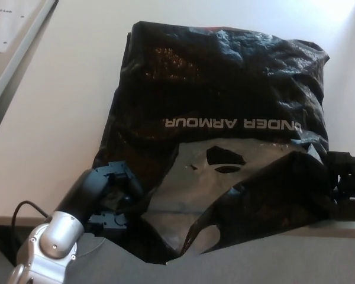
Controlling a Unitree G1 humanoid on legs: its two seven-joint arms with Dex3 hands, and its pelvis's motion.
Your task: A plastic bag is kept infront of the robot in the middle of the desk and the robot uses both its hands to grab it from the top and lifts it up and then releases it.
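- Black plastic makes up the bag [225, 100], which lies on the white desk [65, 118] in the middle of the view.
- White letters are printed on the bag and they appear upside down from the head camera.
- Below the letters the bag opens, and a grey inner side with a handle hole [225, 158] shows there.
- Its near edge hangs a little over the front edge of the desk.
- At the lower left, the left hand [115, 192] comes in on a silver and black forearm [59, 236].
- This hand is at the near left corner of the bag and touches the plastic; its fingers are bent against the bag, but whether they really pinch it I cannot tell.
- At the right edge of the picture, the right hand [346, 183] is at the near right corner of the bag.
- It is dark against the dark plastic and partly cut off, so I cannot tell if it holds the bag.
- One thin black cable [25, 207] curves beside the left forearm.
- At the upper left, a grey panel [15, 59] with a sheet of paper [6, 23] lies beside the desk.
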